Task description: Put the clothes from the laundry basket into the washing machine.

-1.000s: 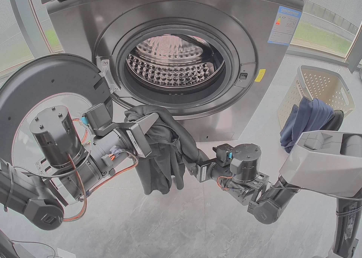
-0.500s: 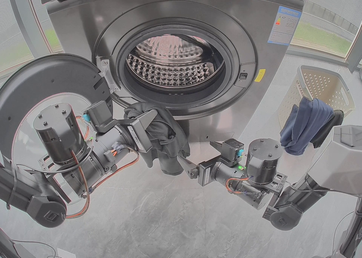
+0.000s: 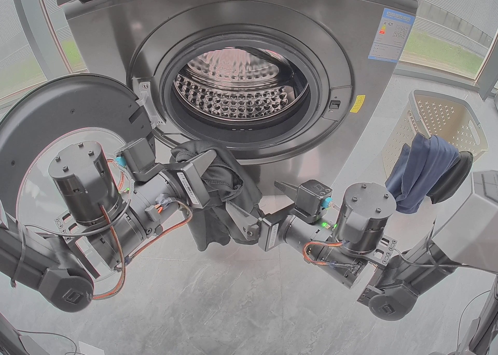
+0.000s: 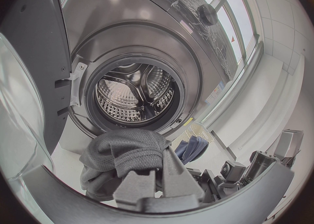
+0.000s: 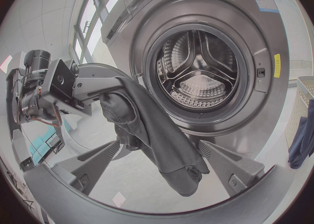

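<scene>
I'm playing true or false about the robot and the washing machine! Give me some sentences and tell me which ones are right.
1. The washing machine door is swung open. True.
2. The drum has clothes inside. False: it looks empty, with only bare metal showing.
3. The left gripper is holding a dark grey garment. True.
4. The right gripper is squeezed shut. False: it is open, with its fingers spread on either side of the hanging garment.
5. A blue cloth hangs over the rim of the laundry basket. True.
</scene>
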`<state>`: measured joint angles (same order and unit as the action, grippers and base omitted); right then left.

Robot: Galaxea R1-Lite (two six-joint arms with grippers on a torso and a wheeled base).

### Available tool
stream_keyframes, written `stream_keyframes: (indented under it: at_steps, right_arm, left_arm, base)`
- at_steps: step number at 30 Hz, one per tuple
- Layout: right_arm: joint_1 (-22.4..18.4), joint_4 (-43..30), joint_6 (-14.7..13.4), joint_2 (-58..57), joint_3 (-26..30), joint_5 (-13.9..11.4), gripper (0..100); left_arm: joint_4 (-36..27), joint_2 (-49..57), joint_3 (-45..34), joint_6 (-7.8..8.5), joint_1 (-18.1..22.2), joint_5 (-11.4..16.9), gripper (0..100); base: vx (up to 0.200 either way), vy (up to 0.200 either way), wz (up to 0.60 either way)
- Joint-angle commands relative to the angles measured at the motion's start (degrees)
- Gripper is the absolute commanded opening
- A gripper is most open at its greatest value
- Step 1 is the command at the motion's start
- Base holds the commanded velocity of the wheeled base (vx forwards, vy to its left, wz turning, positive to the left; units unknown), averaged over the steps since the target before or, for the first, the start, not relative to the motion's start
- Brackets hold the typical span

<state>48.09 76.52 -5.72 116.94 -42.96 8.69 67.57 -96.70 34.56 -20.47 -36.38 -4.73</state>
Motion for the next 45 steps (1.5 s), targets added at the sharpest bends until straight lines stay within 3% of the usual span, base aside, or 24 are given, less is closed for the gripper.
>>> stream_keyframes:
  at_steps: [1,5,6,12,19,23,38,39,45]
  right_arm:
    - [-0.5,0.0,0.0,2.8,-3.9,0.0,100]
    - [-1.5,0.1,-0.1,5.8,-7.8,0.0,100]
    - [-1.6,0.4,-0.2,6.5,-8.6,0.0,0]
    - [-1.7,1.3,-0.3,6.6,-9.7,0.0,0]
    - [-4.6,0.0,0.3,-1.4,-4.8,-0.3,0]
    - [-6.1,-0.4,1.1,-5.5,-1.2,-1.9,0]
    - [-5.4,0.6,0.4,-4.4,1.1,-2.5,0]
    - [-5.4,0.6,0.4,-3.7,1.1,-2.5,100]
    - [-5.4,1.4,0.4,1.1,-0.6,-2.5,100]
  left_arm:
    - [0.0,-0.1,0.2,-0.01,-0.1,0.0,0]
    - [0.0,0.0,0.2,-0.01,-0.4,0.0,0]
    - [0.0,0.2,0.1,-0.10,-0.4,0.0,0]
    - [0.0,0.5,-0.7,-0.10,0.0,0.0,0]
    - [0.0,0.2,-0.7,-0.10,0.0,0.0,0]
    - [-0.1,-0.2,-0.4,-0.10,-0.2,0.0,0]
    - [2.7,0.8,-1.1,-0.01,-2.7,0.7,0]
    - [2.9,0.9,-1.1,-0.01,-2.7,0.7,0]
    - [3.7,0.9,-1.2,-0.10,-2.7,0.6,0]
  base:
    - [0.000,0.000,0.00]
    - [0.000,0.000,0.00]
    - [0.000,0.000,0.00]
    - [0.000,0.000,0.00]
    - [0.000,0.000,0.00]
    - [0.000,0.000,0.00]
    - [0.000,0.000,0.00]
    - [0.000,0.000,0.00]
    - [0.000,0.000,0.00]
